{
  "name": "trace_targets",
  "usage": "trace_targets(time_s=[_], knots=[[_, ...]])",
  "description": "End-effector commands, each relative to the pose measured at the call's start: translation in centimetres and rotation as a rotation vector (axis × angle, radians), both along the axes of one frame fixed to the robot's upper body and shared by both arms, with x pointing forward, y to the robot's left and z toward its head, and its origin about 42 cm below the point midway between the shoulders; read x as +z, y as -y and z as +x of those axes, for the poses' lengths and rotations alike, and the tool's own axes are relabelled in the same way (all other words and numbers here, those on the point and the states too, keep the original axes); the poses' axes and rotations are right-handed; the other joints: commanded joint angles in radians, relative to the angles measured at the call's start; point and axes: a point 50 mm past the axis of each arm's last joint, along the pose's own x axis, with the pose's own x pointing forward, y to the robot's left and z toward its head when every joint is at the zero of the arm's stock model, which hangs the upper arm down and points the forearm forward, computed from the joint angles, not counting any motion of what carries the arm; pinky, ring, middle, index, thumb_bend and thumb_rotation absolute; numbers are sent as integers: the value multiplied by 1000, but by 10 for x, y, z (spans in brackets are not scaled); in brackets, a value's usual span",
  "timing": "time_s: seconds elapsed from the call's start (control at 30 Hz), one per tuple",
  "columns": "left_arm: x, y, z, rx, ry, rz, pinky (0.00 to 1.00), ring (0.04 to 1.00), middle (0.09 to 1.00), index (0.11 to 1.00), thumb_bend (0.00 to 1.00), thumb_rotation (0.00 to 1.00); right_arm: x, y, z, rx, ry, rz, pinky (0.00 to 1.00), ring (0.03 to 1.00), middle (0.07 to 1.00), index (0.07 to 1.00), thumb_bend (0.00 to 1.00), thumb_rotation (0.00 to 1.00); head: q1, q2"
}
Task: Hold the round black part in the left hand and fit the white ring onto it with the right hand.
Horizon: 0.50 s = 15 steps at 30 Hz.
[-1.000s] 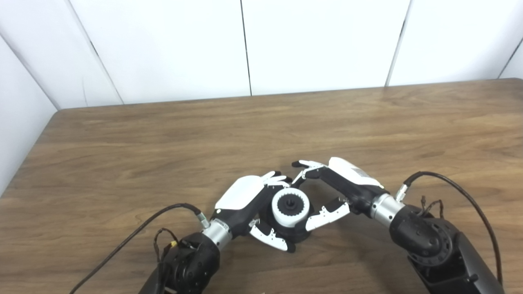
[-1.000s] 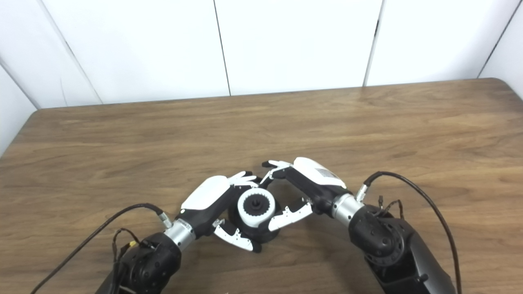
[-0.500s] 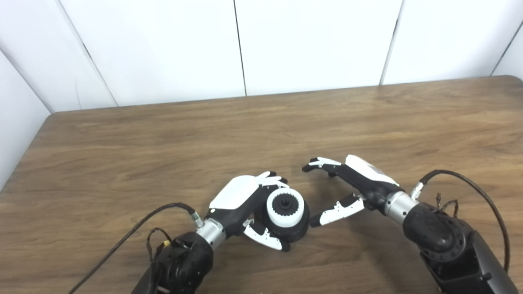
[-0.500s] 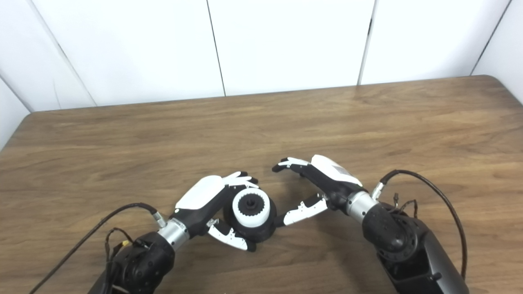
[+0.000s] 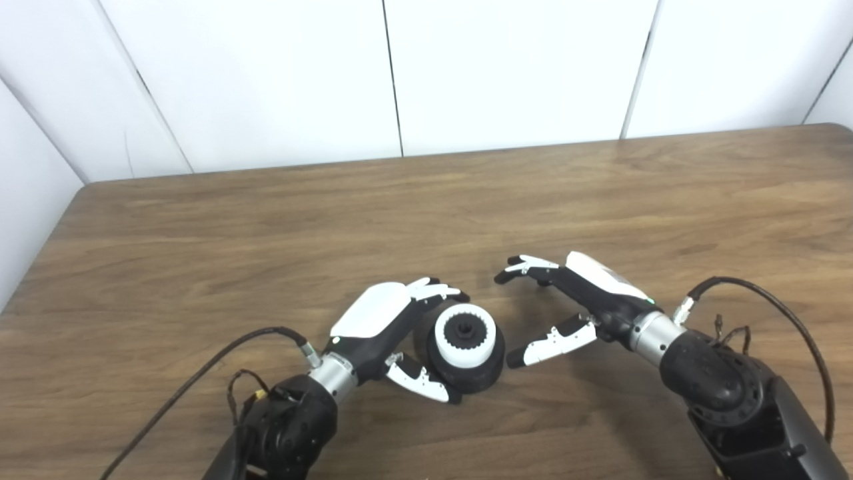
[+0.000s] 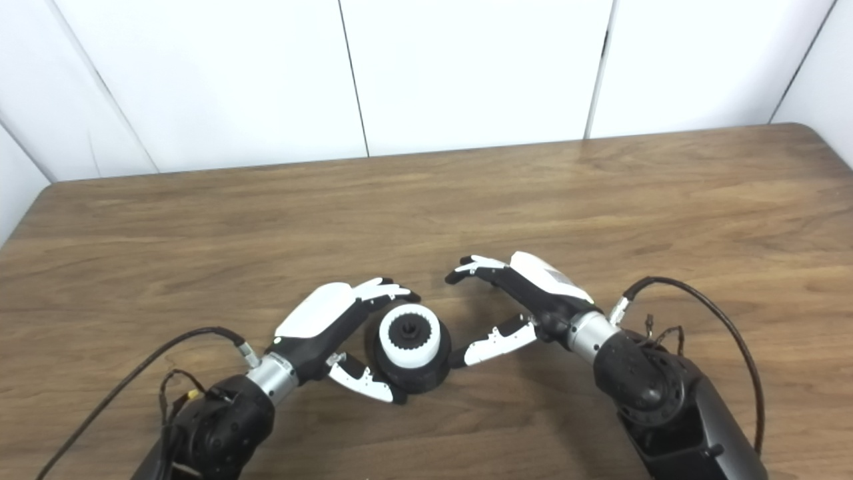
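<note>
Two pieces sit nested near my table edge: the toothed white ring [image 5: 466, 336] already rides on the round black part [image 5: 481, 373], which rests on the wooden table [image 5: 426, 207]. Both look rigid, light and smooth, so I judge the black flank the safest place to grasp. My left hand [image 5: 390, 328] cups that flank loosely, fingers spread, perhaps just touching. My right hand [image 5: 572, 302] hangs just beside, fingers parted, empty. Nothing else stands in the way.

Your left robot hand [image 5: 390, 330] and right robot hand [image 5: 573, 303] both sit low, fingers spread, facing each other.
</note>
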Motion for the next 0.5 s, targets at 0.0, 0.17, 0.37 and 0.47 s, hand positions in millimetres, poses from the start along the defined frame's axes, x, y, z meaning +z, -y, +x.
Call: trace_targets(time_s=[0.0,0.17,0.37,0.47], knots=[[-2,-17,2,49,-26,29,905,963,910,877,1000,246,16,3,8,-5,72,-2,880,966,943,818,1000,463,1,0],[1,-27,3,72,-23,11,891,957,921,898,1000,276,18,7,10,-12,69,-10,886,968,945,838,1000,448,2,-2],[16,-43,6,82,-60,20,898,972,955,946,1000,318,20,14,11,-14,68,-52,903,984,957,918,1000,438,2,-2],[22,-53,6,96,-68,30,902,981,967,960,1000,313,20,19,12,-24,61,-51,945,993,965,936,1000,447,5,-5]])
